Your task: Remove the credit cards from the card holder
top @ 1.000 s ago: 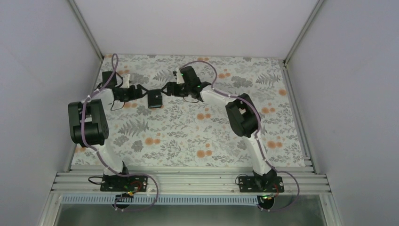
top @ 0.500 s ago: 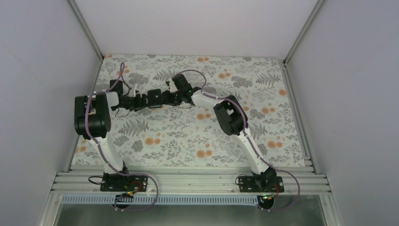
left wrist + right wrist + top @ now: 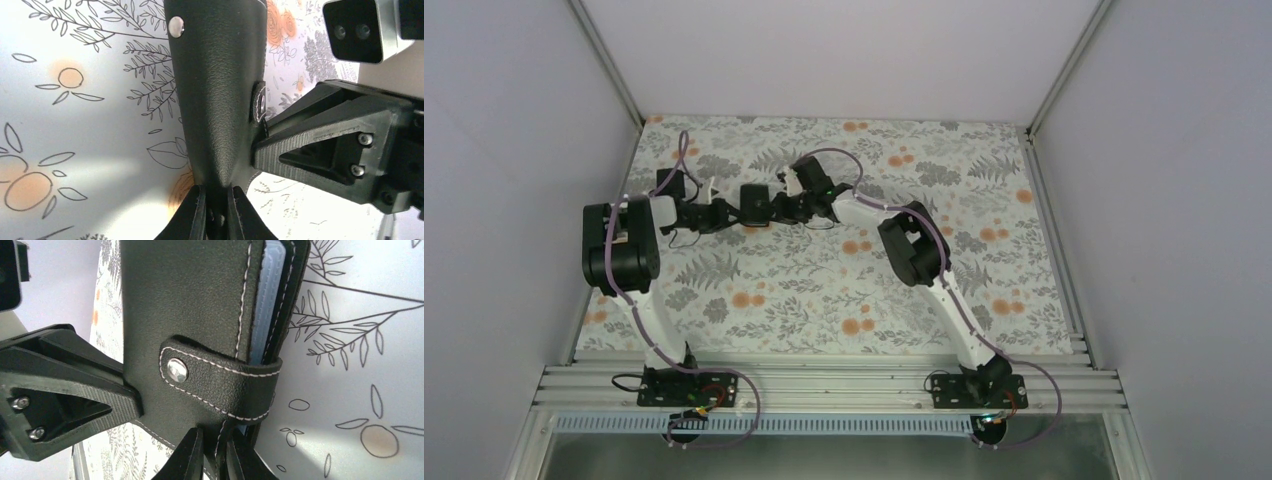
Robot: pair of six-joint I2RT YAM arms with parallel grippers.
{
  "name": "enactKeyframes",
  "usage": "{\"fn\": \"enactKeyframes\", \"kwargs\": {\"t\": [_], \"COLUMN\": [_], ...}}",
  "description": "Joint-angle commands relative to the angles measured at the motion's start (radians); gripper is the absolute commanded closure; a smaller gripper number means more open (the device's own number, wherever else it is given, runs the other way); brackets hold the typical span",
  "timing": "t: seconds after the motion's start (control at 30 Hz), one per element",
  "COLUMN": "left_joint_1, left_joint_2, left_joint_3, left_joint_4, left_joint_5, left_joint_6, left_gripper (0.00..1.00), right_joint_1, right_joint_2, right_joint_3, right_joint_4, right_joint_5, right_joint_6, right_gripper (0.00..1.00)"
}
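- Over the left part of the flowery table (image 3: 844, 290), the left arm (image 3: 619, 250) and the right arm (image 3: 914, 250) were bent toward each other.
- The black card holder (image 3: 755, 203) was between them, folded shut.
- The left claw (image 3: 216, 200) was pinched tight on one edge of the card holder.
- The right claw (image 3: 215, 442) was pinched tight on the other edge.
- A strap (image 3: 220, 385) with a shiny snap (image 3: 177, 370) held it closed.
- A pale blue inside (image 3: 272, 290) peeked out at one edge.

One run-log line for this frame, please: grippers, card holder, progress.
left gripper: shut on card holder | right gripper: shut on card holder | strap: snapped closed | cards: none out
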Motion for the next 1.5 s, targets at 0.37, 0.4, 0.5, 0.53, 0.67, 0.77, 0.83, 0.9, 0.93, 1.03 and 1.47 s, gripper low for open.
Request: {"fn": "enactKeyframes", "kwargs": {"t": [0.37, 0.4, 0.5, 0.53, 0.67, 0.77, 0.83, 0.9, 0.93, 1.03, 1.47], "left_joint_1": [-0.039, -0.040, -0.052, -0.057, -0.060, -0.076, -0.094, -0.111, -0.119, -0.145, -0.188], "left_joint_2": [-0.265, -0.299, -0.395, -0.420, -0.468, -0.517, -0.579, -0.638, -0.660, -0.673, -0.706], "left_joint_3": [0.004, 0.013, 0.078, 0.111, 0.298, 0.408, 0.429, 0.431, 0.436, 0.474, 0.447], "left_joint_4": [-0.081, -0.105, -0.212, -0.264, -0.603, -0.717, -0.682, -0.633, -0.625, -0.654, -0.676], "left_joint_5": [-0.003, -0.005, 0.003, 0.027, 0.277, 0.351, 0.333, 0.320, 0.321, 0.330, 0.357], "left_joint_6": [0.286, 0.321, 0.438, 0.480, 0.671, 0.698, 0.638, 0.586, 0.573, 0.542, 0.563], "left_gripper": [0.98, 0.98, 0.97, 0.98, 0.98, 0.98, 0.98, 0.98, 0.98, 0.98, 0.98], "right_joint_1": [-0.071, -0.088, -0.132, -0.151, -0.235, -0.246, -0.234, -0.211, -0.198, -0.143, -0.095], "right_joint_2": [-0.430, -0.495, -0.643, -0.681, -0.807, -0.860, -0.874, -0.882, -0.883, -0.935, -0.954], "right_joint_3": [-0.385, -0.440, -0.520, -0.531, -0.592, -0.549, -0.521, -0.509, -0.501, -0.486, -0.447], "right_joint_4": [0.177, 0.215, 0.232, 0.235, 0.407, 0.410, 0.428, 0.489, 0.503, 0.506, 0.482], "right_joint_5": [-0.148, -0.154, -0.182, -0.208, -0.353, -0.319, -0.326, -0.382, -0.392, -0.387, -0.459], "right_joint_6": [-0.241, -0.264, -0.344, -0.363, -0.292, -0.284, -0.274, -0.245, -0.251, -0.319, -0.345], "right_gripper": [0.46, 0.39, 0.21, 0.13, 0.00, 0.00, 0.00, 0.00, 0.00, 0.00, 0.49]}}
